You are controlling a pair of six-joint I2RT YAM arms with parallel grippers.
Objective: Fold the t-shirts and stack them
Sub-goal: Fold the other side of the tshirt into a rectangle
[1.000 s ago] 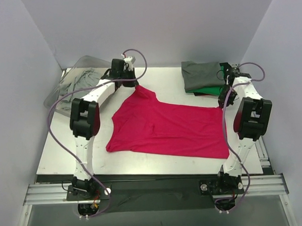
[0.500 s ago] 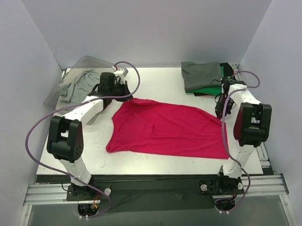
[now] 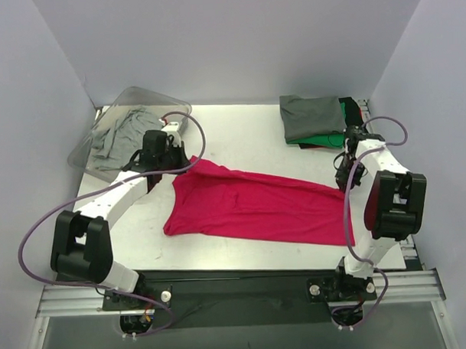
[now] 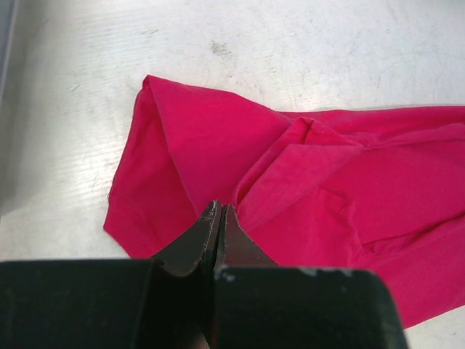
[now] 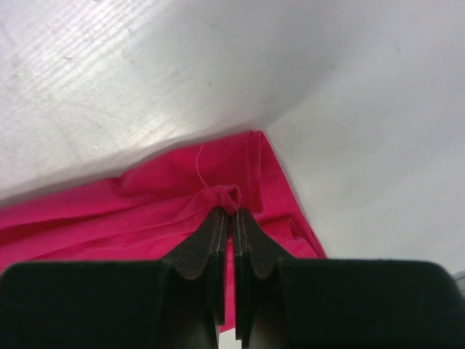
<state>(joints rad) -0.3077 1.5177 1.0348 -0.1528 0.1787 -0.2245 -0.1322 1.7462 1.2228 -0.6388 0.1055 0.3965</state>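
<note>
Magenta t-shirt (image 3: 257, 208) is pinched at its far edge by left tool (image 4: 220, 211) and right tool (image 5: 229, 212), both clenched on cloth, likely for folding across the table (image 3: 239, 132).

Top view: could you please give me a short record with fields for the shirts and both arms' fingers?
red shirt: spread between the arms, pinched at two far corners
left fingers: shut on its far-left corner
right fingers: shut on its far-right corner
stack: far right, folded, grey on top, green below
bin: far left, clear
light grey shirt: crumpled in the bin
</note>
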